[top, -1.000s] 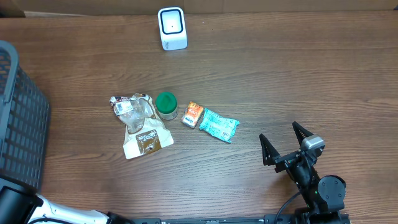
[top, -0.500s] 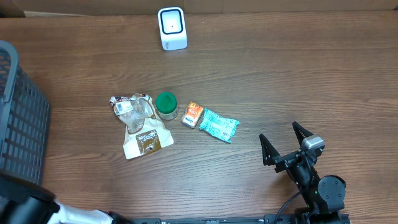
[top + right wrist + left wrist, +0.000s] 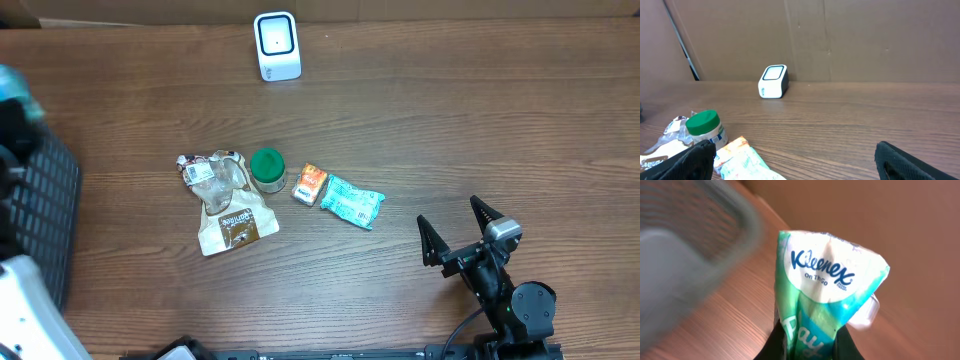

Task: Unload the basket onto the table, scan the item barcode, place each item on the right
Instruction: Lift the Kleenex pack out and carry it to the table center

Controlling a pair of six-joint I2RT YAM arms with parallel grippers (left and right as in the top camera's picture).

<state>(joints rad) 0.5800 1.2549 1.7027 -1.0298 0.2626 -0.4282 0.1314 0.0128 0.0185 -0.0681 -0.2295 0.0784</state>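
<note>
Left wrist: had left claw (image 3: 807, 347) clamped on tissues (image 3: 826, 275) by one end, beside basket (image 3: 695, 225), probably for a pass at scanner (image 3: 277, 45). Had right claw (image 3: 449, 212) spread wide, idle over bench (image 3: 450, 110).

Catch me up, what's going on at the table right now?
The left gripper is shut on a teal and white Kleenex tissue pack, holding it up beside the dark grey mesh basket. The right gripper rests open and empty at front right. The small white barcode scanner stands at the far edge of the wooden table, well away from the pack.
</note>
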